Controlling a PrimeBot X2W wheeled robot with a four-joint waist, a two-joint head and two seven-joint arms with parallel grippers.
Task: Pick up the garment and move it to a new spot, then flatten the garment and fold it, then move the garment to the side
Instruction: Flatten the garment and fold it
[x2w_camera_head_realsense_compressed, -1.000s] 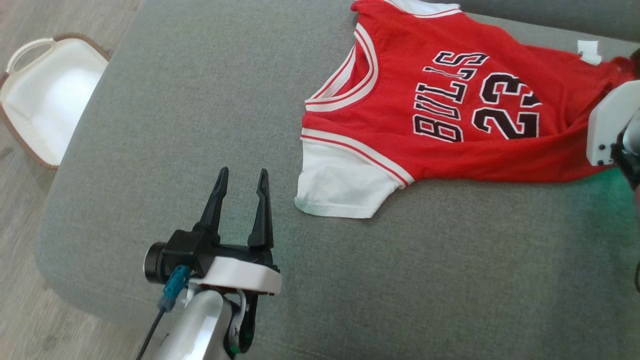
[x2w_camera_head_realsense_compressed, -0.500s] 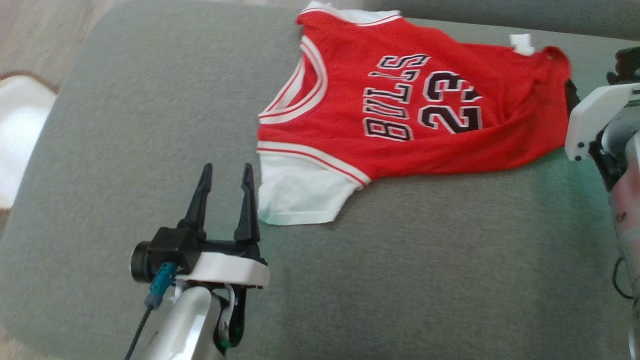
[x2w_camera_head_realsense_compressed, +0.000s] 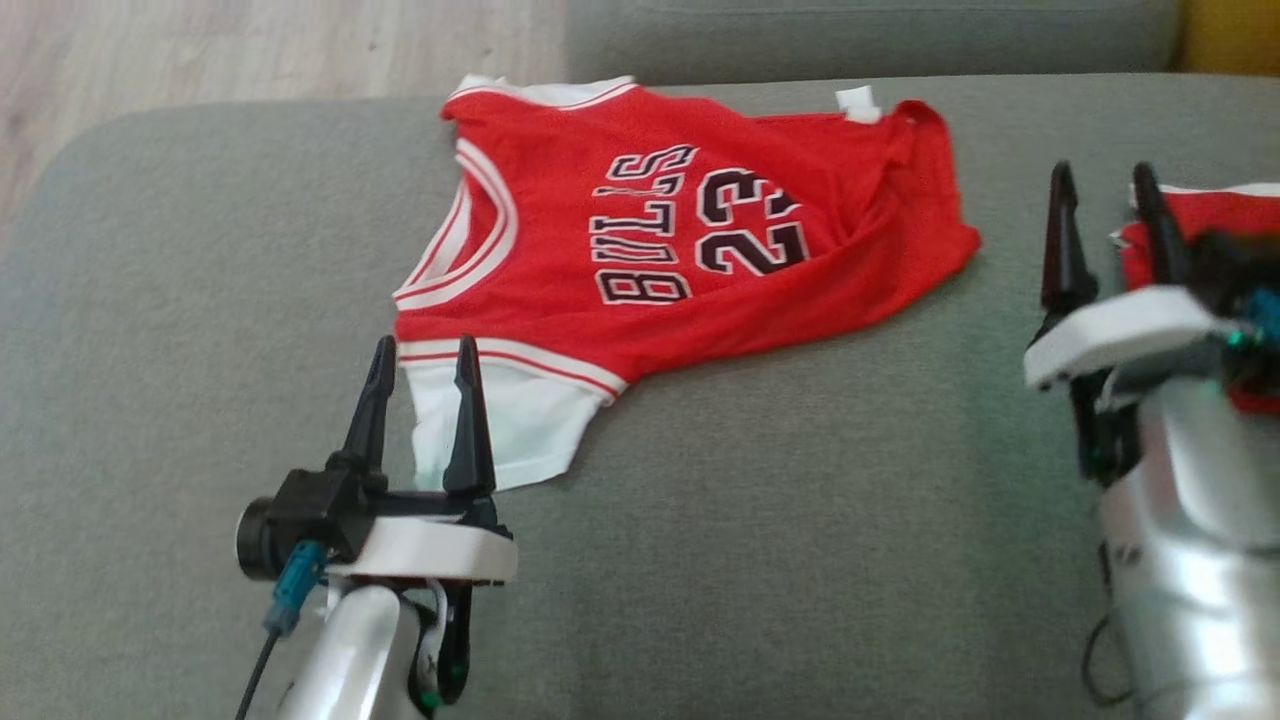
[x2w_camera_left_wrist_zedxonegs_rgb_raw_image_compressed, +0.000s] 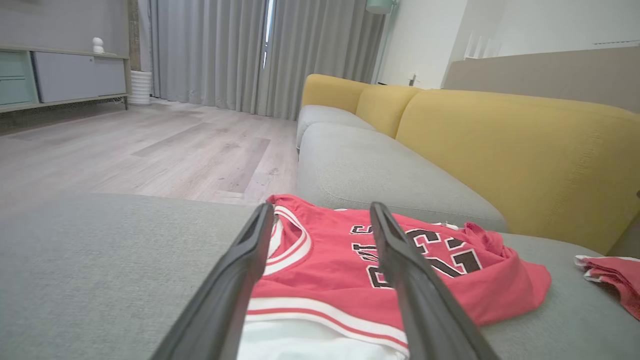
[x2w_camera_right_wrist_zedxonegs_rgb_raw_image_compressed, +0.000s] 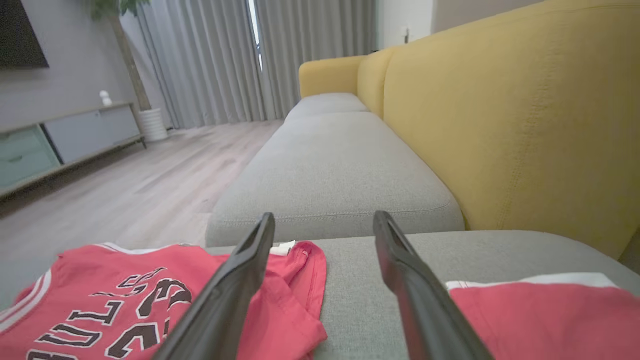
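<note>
Up at the far left, past the edge of the grey sofa seat (x2w_camera_head_realsense_compressed: 150, 400), a bit of pale wood floor (x2w_camera_head_realsense_compressed: 250, 50) peeks in. Next come the left fingers (x2w_camera_head_realsense_compressed: 466, 390). They are spread wide and hold nothing. From the head view their tips sit over the white sleeve (x2w_camera_head_realsense_compressed: 530, 420) of the garment (x2w_camera_head_realsense_compressed: 640, 250); they may be touching the cloth or just above it, I cannot tell. The left wrist view looks along them, with the sleeve and the red chest between them.

The garment is a red jersey with white trim, and it says BULLS and 23 in black. It lies on the seat near the back edge, in the middle of the head view. Its neck points left and its bottom hem points right. It is mostly flat, but the hem end is bunched up, and a small white tag (x2w_camera_head_realsense_compressed: 860, 100) shows there.

Right of the garment is a strip of bare seat, and then the right fingers (x2w_camera_head_realsense_compressed: 1062, 220). They are wide apart too, hold nothing, and do not touch the garment. Just past them lies another red cloth (x2w_camera_head_realsense_compressed: 1215, 215) with a white edge. The right wrist view has the garment's hem on one side of them and the other red cloth on the other. A yellow sofa back (x2w_camera_right_wrist_zedxonegs_rgb_raw_image_compressed: 500, 125) stands behind.
</note>
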